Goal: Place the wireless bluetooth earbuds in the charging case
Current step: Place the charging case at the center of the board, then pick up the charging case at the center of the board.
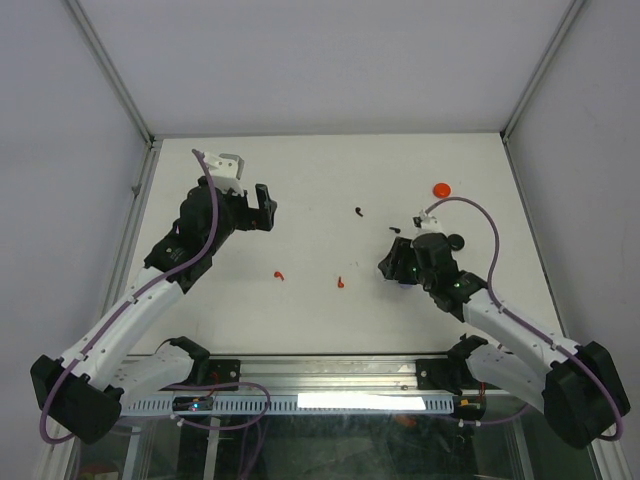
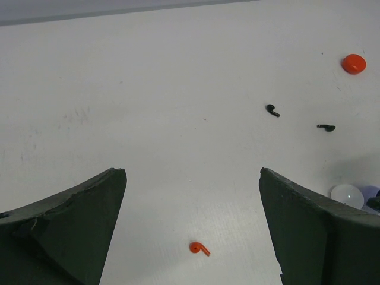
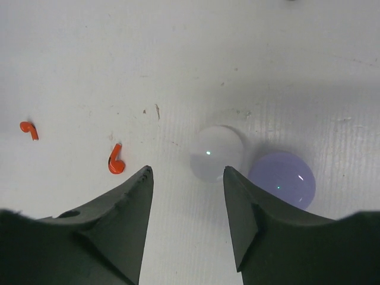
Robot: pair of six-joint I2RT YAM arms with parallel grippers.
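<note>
We see the right gripper (image 3: 187, 173) released: its two dark fingers stand apart over bare table (image 1: 330, 180) with nothing between them. Just beyond the fingertips lies the white case (image 3: 217, 153), a rounded pale dome, and a lilac case (image 3: 282, 178) sits touching or almost touching it on the far side. Near the tip of the other finger we find a red earbud (image 3: 116, 160) lying loose on the table, and a second red earbud (image 3: 28, 129) farther out on that same side. Neither is in any case. The left gripper (image 2: 193, 173) hangs over the table's left part with its fingers spread wide and holding nothing. In its wrist view one red bud lies on the table between and just ahead of the fingers. Farther out we count two black earbuds (image 2: 272, 110) (image 2: 326, 127), near each other but apart, both loose on the surface. Beyond them, toward the table's far right, rests a red case (image 2: 354, 63), well away from the red buds. From above, we see the red pair lying between the two arms, nearer the front edge than the black pair.
</note>
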